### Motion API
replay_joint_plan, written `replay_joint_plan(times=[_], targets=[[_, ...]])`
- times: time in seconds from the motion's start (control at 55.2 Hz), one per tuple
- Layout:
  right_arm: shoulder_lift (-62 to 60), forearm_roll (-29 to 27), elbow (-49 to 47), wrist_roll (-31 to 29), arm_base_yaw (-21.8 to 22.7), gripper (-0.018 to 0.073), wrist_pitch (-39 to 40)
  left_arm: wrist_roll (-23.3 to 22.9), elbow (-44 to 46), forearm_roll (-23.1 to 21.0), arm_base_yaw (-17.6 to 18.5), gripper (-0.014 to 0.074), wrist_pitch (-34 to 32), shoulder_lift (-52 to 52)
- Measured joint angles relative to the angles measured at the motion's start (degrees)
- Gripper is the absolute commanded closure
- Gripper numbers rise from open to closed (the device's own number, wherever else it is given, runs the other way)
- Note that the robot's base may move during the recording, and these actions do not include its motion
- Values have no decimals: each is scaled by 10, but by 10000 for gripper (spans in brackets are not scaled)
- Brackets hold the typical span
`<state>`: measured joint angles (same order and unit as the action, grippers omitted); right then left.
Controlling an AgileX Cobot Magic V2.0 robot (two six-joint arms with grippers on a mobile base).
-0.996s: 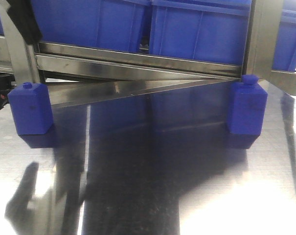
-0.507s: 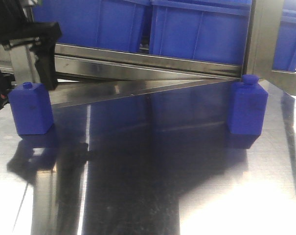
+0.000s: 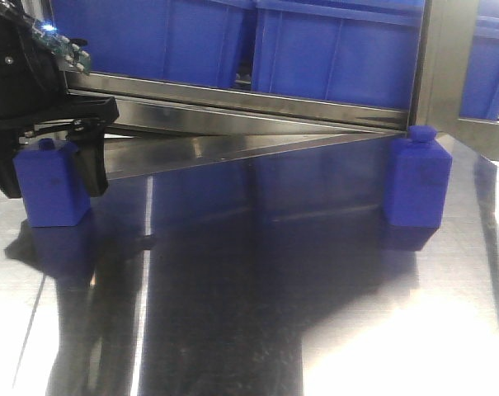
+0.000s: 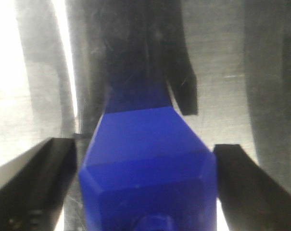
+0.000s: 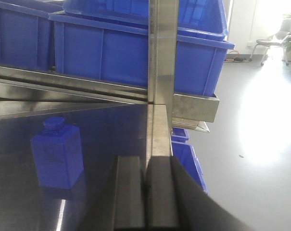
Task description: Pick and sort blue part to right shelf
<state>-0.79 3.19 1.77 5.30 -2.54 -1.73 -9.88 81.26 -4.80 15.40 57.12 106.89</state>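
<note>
**Item 1 – left blue part**: small blue plastic block w/ sloped shoulders and a knob on top. It stands upright on the table, near the left end, just in front of the shelf.

**Item 2 – left gripper**: black, lowered over item 1, with one finger on each side of it. We log the jaws as apart. In the wrist view, thin bright slivers of table show betw. each finger and the block, so there is no clamp as far as we can see.

**Item 3 – right blue part**: same shape, upright on the table at the foot of the shelf post, well apart from item 1. No gripper is on it.

**Item 4 – right gripper**: two dark fingers pressed together w/ nothing betw. them, low over the table and to the right of item 3.

**Item 5 – shelf**: steel frame w/ a brushed front rail. Large blue crates sit side by side above the rail. We can't tell their contents.

**Item 6 – table**: polished steel, strongly reflective, approx. mirroring the crates and both blocks.
</note>
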Motion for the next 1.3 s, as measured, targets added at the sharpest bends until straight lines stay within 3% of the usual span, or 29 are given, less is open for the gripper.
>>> replay_joint_plan(times=[0.272, 0.706, 1.014, 1.304], targets=[[0, 0, 0, 0, 0, 528, 0, -1, 2, 1, 0, 284, 0, 0], [0, 0, 0, 0, 0, 528, 0, 14, 40, 5, 0, 295, 36, -27], [0, 0, 0, 0, 0, 528, 0, 14, -35, 90, 34, 295, 4, -237], [0, 0, 0, 0, 0, 528, 1, 15, -223, 124, 42, 295, -144, -490]])
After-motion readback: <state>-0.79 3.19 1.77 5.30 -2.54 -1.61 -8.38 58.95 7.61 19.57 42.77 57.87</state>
